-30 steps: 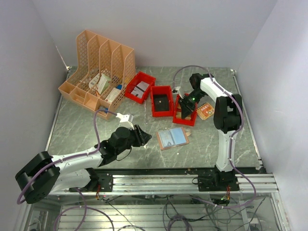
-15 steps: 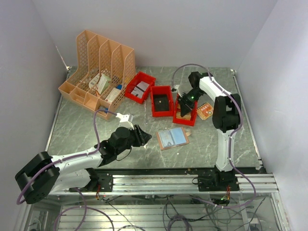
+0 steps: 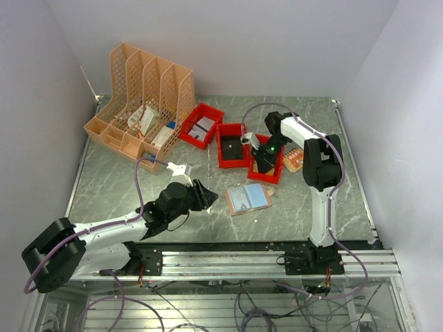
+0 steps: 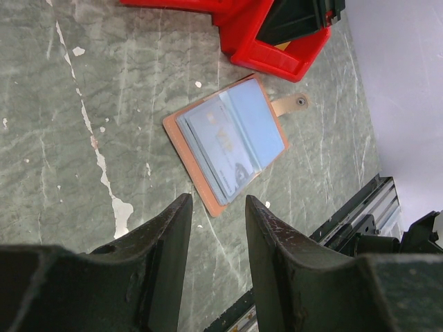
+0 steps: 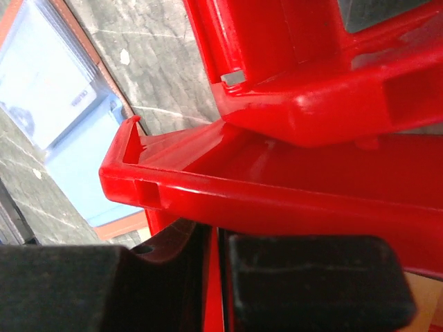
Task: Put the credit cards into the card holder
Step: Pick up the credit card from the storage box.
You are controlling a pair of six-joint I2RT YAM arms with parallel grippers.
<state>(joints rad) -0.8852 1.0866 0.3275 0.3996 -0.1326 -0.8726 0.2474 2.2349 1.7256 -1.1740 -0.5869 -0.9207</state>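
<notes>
The file rack (image 3: 142, 97) stands at the far left corner of the surface (image 3: 118, 187), well out of the way. The left tool (image 3: 205, 194) hovers near the near edge, spread and holding nothing. Just to its right the card holder (image 3: 248, 198) lies open and flat, clear sleeves up, its snap tab pointing right.

Beyond it, toward the middle of the surface, three red bins run in a row. The right tool (image 5: 213, 263) is down at the right-hand bin (image 3: 268, 177), its fingers almost together inside it.

The step in hand seems to be getting at the cards in that bin; no card is visible in either tool. Next would be a clean pinch on one card, then a short carry toward the near edge.

The middle bin (image 3: 233, 146) touches or nearly touches this one, and a flat orange thing (image 3: 295, 160) lies just to its right. Open room lies toward the holder and toward the far edge.
</notes>
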